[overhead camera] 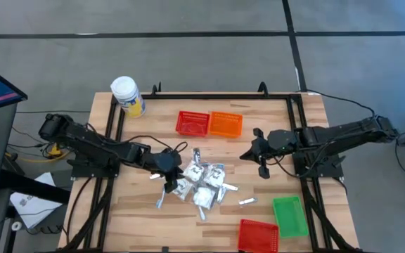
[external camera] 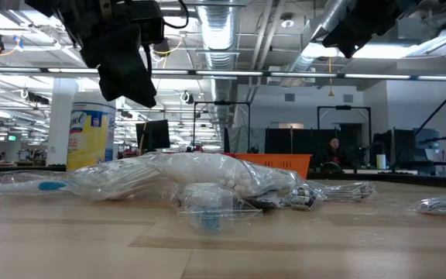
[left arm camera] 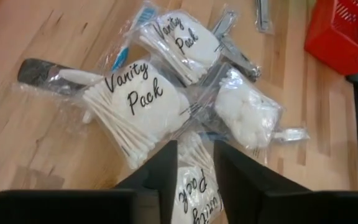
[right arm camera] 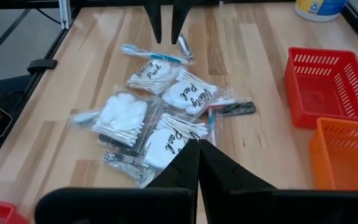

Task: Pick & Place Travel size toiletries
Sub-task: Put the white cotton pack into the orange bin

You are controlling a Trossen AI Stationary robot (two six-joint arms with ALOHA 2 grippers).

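left gripper point(overhead camera: 166, 177) above toiletries point(overhead camera: 202, 184), baskets point(overhead camera: 209, 124) beyond

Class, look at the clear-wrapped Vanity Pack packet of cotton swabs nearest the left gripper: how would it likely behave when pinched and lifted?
The Vanity Pack packet probably flexes rather than staying stiff, since its wrap looks thin and crinkled. It is likely light, holding only cotton swabs and pads. The glossy film may slip between the left gripper's fingers, and overlapping neighbours could drag along.

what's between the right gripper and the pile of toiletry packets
Nothing: in the high view only bare table separates the right gripper from the pile of packets.
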